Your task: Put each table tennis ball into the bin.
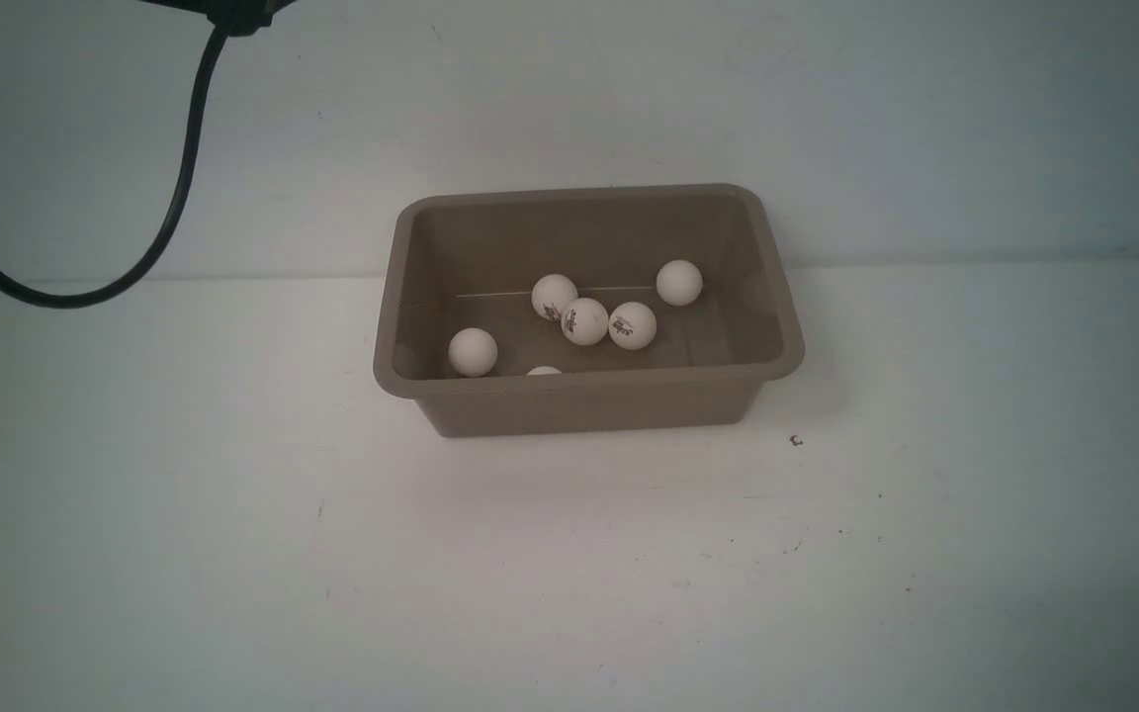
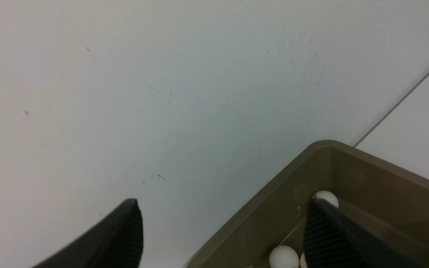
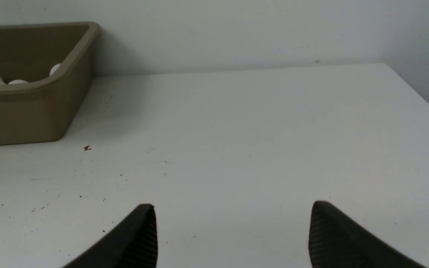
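Note:
The taupe bin [image 1: 589, 398] stands near the back of the white table. Inside it lie several white table tennis balls [image 1: 584, 320], three bunched at the middle, one [image 1: 473, 351] at the front left, one [image 1: 678, 282] at the back right, and one [image 1: 544, 371] half hidden behind the front rim. Only a bit of my left gripper's black body shows in the front view, at the top left. In the left wrist view my left gripper [image 2: 223, 203] is open and empty, high above the bin's corner [image 2: 320, 147]. My right gripper [image 3: 233, 206] is open and empty over bare table, to the right of the bin [image 3: 32, 111].
A black cable [image 1: 164, 218] hangs in a loop at the upper left against the pale back wall. The table's right edge [image 3: 419, 95] shows in the right wrist view. Small dark specks [image 1: 795, 440] dot the table beside the bin.

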### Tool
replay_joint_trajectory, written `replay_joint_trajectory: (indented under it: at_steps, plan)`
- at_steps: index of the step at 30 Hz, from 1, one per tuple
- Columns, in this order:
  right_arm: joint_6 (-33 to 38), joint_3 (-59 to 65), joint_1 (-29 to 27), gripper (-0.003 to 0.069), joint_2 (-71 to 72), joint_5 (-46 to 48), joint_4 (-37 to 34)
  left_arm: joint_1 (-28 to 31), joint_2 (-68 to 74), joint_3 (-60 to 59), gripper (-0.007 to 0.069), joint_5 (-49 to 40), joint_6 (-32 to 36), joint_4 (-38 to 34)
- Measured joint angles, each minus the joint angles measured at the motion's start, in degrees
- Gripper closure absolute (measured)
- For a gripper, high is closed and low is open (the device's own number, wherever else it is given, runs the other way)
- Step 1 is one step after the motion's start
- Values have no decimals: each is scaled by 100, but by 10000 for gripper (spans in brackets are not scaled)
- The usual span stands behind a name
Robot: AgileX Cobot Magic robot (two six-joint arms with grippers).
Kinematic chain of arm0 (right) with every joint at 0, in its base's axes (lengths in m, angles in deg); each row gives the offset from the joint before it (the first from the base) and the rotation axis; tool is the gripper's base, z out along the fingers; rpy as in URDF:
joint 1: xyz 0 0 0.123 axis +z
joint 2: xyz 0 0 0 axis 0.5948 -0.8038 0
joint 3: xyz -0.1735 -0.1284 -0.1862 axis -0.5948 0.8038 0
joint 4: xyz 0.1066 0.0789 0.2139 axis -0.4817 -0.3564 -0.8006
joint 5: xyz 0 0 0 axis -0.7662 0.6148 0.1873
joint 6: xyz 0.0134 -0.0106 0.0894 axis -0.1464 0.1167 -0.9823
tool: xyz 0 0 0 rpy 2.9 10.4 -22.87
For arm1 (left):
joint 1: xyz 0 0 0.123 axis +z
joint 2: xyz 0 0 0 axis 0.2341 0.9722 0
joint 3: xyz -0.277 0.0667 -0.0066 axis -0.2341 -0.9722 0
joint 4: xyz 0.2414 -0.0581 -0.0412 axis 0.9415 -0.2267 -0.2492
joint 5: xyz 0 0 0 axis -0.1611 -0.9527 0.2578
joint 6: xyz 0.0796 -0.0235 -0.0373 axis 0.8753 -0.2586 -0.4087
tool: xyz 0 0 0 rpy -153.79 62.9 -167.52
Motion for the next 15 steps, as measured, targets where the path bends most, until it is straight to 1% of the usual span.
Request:
replay_joint_trajectory:
  at_steps: [10, 15]
  plan:
    - [0, 0, 0, 165, 0, 0, 0, 0, 0, 0, 104, -484, 2, -810]
    - [0, 0, 0, 165, 0, 0, 0, 0, 0, 0, 104, -694, 208, -1681]
